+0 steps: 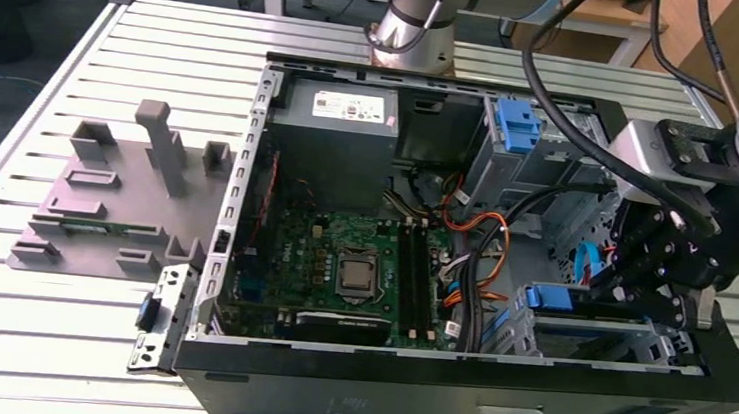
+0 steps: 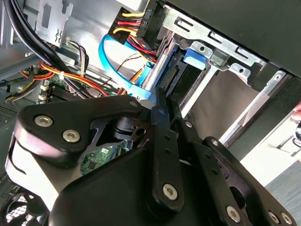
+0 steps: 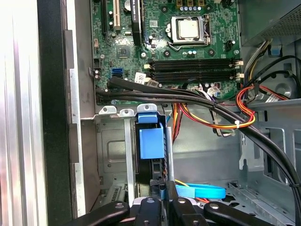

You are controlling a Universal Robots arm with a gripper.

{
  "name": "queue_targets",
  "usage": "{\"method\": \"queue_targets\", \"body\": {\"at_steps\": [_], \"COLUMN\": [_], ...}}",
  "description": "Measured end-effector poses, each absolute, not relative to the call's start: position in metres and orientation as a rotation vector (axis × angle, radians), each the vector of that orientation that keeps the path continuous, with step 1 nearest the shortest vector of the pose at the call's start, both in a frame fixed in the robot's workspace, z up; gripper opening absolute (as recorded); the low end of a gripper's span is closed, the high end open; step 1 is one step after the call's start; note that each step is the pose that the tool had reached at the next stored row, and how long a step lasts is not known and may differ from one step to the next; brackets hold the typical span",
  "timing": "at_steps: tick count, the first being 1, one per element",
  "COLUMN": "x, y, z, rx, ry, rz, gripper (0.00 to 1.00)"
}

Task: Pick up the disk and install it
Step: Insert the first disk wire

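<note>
Open black computer case (image 1: 460,401) lying on a slatted metal table (image 1: 10,336). Inside: green motherboard (image 1: 337,264) with a processor in its socket (image 1: 355,276), grey power-supply box (image 1: 337,114) with a white sticker, bundles of orange and black cables (image 3: 221,117). Beside the case, toward the exterior view's left, a grey fixture block (image 1: 109,204) with upright posts.
</note>
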State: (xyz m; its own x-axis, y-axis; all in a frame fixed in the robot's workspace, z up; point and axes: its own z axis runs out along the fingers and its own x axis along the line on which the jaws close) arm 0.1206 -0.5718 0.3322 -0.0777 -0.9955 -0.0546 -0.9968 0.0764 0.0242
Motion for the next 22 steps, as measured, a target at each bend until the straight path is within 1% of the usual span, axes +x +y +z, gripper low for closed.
{"method": "queue_targets", "body": {"at_steps": [13,16,17,22], "x": [0.1206,0.1206,0.1205,0.1206], "y": [-0.5718,-0.5718,-0.5718,-0.5718], "z": [0.3307,0.3306,0.3307,0.333], "rx": [-2.117,-2.117,-2.117,-2.117], "ry": [2.287,2.287,2.287,2.287], "rz": [0.085,0.086,0.086,0.086], "gripper": [0.16,0.17,0.24,0.24]}}
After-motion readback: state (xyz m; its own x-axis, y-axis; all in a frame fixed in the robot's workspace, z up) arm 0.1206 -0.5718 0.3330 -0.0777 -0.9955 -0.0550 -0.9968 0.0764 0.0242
